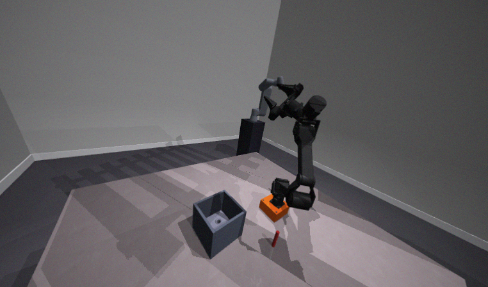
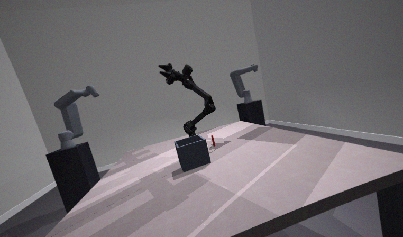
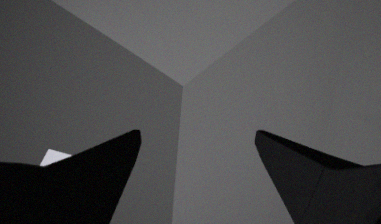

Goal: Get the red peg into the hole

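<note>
While the black hand [image 1: 273, 91] [image 2: 159, 69] [image 3: 198, 136] gapes, red peg [image 1: 275, 238] [image 2: 213, 140] upright, no legible writing.

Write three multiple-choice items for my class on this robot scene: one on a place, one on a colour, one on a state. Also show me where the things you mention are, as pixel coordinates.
1. Where is the red peg [image 1: 275, 238] [image 2: 213, 140]?
A) Inside the box
B) Between the fingers
C) On the table, outside the box

2. What colour is the block under the black arm's foot?
A) Green
B) Orange
C) White

3. How does the pincer [image 1: 271, 91] [image 2: 158, 69] [image 3: 198, 136] stand?
A) Open, holding nothing
B) Shut on the peg
C) Shut on nothing

Answers:
1: C, the top and exterior views show it standing on the table [image 1: 131, 221] [image 2: 256, 182] beside the open box [image 1: 228, 233] [image 2: 194, 155].
2: B, the top view shows the orange block [image 1: 273, 213] there.
3: A, the wrist view shows a wide gap with only walls behind it.
</note>
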### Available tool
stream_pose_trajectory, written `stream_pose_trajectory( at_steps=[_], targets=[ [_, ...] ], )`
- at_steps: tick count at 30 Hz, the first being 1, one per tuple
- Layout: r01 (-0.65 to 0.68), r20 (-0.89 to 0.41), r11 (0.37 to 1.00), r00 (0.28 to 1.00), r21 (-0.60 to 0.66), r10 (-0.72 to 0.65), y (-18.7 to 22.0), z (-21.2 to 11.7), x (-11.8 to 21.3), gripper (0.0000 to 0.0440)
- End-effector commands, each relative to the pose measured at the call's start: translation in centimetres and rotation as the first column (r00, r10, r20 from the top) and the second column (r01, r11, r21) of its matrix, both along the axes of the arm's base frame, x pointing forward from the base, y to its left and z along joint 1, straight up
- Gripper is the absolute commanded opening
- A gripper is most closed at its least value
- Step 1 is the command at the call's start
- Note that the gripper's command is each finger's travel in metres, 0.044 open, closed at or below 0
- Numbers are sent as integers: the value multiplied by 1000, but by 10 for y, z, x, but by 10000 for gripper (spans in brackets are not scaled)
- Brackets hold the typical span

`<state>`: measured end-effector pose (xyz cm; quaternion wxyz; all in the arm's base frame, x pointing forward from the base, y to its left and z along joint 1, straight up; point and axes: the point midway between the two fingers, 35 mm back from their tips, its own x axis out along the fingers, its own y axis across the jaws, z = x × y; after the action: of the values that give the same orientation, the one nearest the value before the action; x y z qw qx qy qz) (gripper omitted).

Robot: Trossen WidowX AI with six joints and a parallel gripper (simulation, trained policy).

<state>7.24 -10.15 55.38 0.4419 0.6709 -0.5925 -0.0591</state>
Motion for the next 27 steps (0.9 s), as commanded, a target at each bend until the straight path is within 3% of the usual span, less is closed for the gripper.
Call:
stream_pose_trajectory(
  at_steps=[1, 3, 13, 27],
  targets=[
    [-8, 11, 1000, 1000, 12, 8, -3, -1, -3, 424],
    [-49, 42, 998, 998, 45, 47, -10, -4, -8, 440],
    [-294, 161, 942, 950, 164, 269, -41, -14, -11, 440],
    [-586, 258, 744, 810, 322, 526, -69, -40, 36, 440]
  ],
)
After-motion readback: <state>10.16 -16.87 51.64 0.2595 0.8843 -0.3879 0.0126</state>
